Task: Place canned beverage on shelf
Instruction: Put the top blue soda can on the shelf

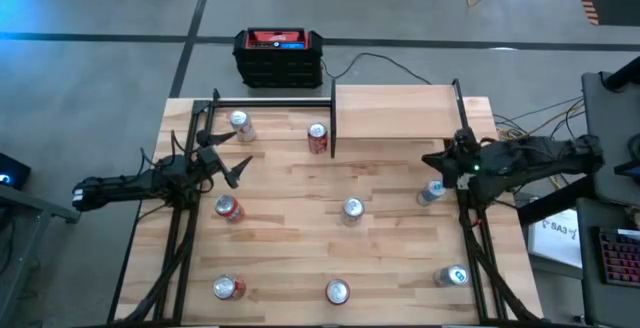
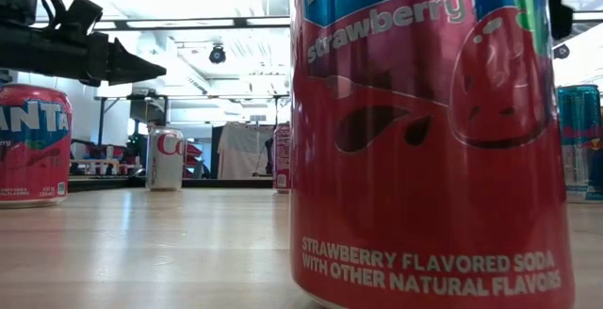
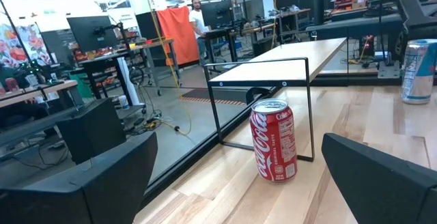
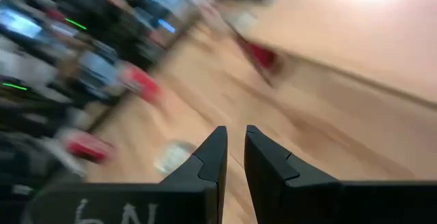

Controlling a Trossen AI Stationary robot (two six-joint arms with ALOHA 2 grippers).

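Cans stand scattered over the wooden tabletop (image 1: 300, 268), none of them held and none on the shelf (image 1: 395, 108). Left gripper (image 1: 222, 155) hovers with its fingers spread wide and nothing between them, near the table's left edge. Just beyond it stands a silver-topped can (image 1: 240, 125), and its wrist camera looks at a red Coca-Cola can (image 3: 274, 139) standing upright beside the shelf's thin black post. A red can (image 1: 229, 208) stands near the left gripper toward the front. Right gripper (image 4: 235, 152) has its two dark fingers pressed together on nothing, over the table's right side, close to a blue-and-silver can (image 1: 431, 193). The shelf, a pale board on black posts, sits at the back right of the table. Farther out stand a silver can (image 1: 352, 208) mid-table and three more along the front edge, one a strawberry soda can (image 2: 429, 139). A black-and-red box (image 1: 279, 56) sits on the floor behind the table.
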